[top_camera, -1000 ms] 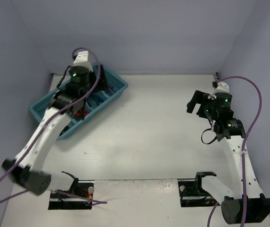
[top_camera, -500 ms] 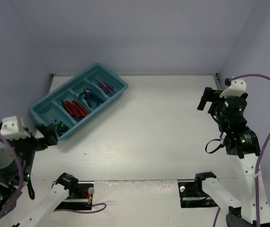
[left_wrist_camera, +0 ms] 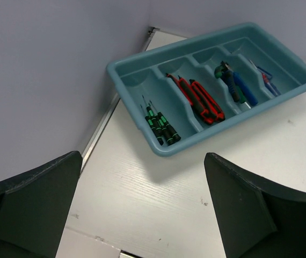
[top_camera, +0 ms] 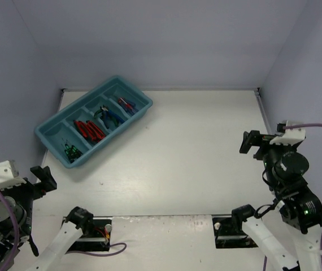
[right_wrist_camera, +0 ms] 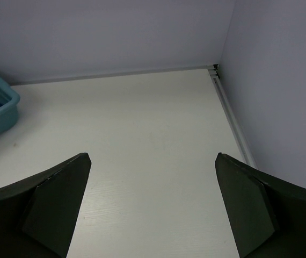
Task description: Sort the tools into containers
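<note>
The left gripper (left_wrist_camera: 145, 201), seen a second earlier reaching over the tray (top_camera: 49, 141) at the upper left of the overhead view, was drawn back to the lower left corner, its jaws spread wide with nothing held between them. The right gripper (right_wrist_camera: 150, 207), likewise spread wide and empty, was raised, staying near the right middle. The tray was left in its former place, with green screwdrivers (top_camera: 70, 151), red cutters (top_camera: 89, 129), blue pliers (top_camera: 111, 116) and thin screwdrivers (top_camera: 126, 104) laid in separate compartments.
</note>
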